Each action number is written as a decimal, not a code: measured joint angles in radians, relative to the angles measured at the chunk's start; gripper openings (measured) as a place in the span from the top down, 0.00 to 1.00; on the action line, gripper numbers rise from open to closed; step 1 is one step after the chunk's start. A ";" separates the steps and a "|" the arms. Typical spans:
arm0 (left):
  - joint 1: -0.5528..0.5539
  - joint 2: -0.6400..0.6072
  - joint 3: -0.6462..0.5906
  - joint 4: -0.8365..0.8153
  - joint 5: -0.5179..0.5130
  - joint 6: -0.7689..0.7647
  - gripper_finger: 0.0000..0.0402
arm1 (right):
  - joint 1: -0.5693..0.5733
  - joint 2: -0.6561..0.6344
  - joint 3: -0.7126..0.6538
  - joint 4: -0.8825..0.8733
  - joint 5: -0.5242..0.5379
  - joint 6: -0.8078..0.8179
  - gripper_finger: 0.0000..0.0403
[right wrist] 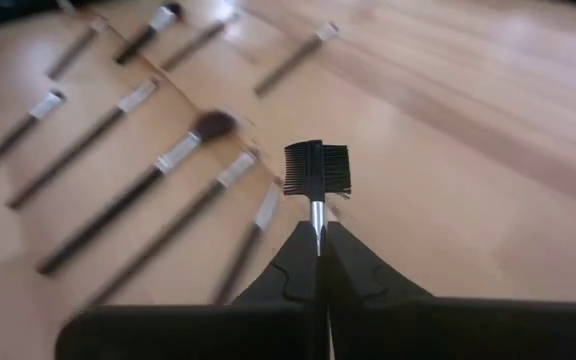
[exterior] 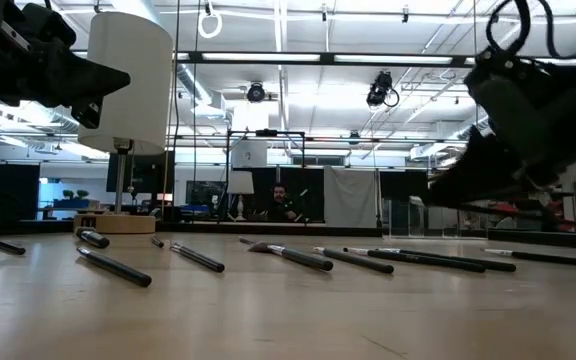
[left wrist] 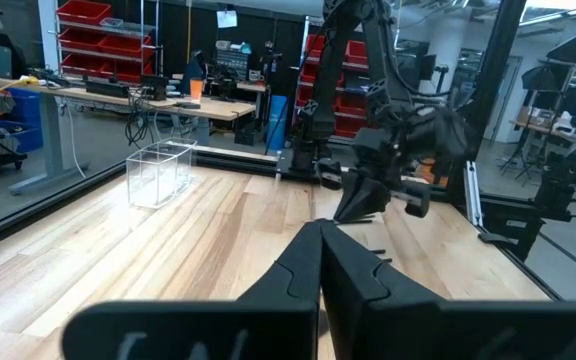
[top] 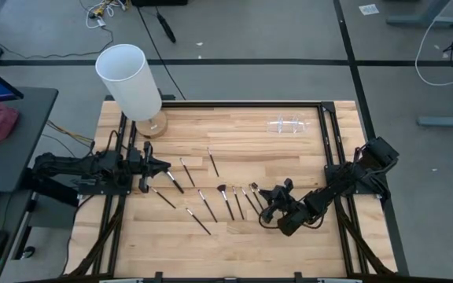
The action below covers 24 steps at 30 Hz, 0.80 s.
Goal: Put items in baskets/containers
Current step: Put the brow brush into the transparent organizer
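Observation:
Several thin dark brushes (top: 203, 206) lie flat on the wooden table, spread across its middle; the right wrist view shows them too (right wrist: 128, 195). My right gripper (right wrist: 318, 228), just right of the row (top: 267, 194), is shut on a small brush with a dark comb head (right wrist: 318, 168). The clear container (top: 289, 124) stands at the far right, also in the left wrist view (left wrist: 160, 172). My left gripper (left wrist: 320, 235) waits shut with nothing in it at the table's left (top: 166, 167). My right gripper pinches the comb brush between its two fingers on the thin silver neck (right wrist: 317, 215) just below the head. The handle runs back along the fingers and is hidden between them. The head sticks out past the fingertips, clear of the table.
A big white cylinder on a round wooden base (top: 132, 82) stands at the far left corner. A black frame (top: 333, 149) edges the table. Bare wood lies between the brushes and the clear container.

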 joint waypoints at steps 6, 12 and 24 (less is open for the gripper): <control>0.000 0.000 0.000 0.001 0.000 0.000 0.99 | -0.049 0.000 0.000 0.327 -0.029 -0.323 0.99; 0.000 0.000 0.000 0.084 -0.011 -0.065 0.99 | -0.092 -0.001 0.001 0.620 -0.155 -0.616 0.99; -0.023 0.385 0.000 0.401 -0.034 -0.160 0.99 | -0.245 -0.002 -0.173 1.305 -0.392 -0.880 0.99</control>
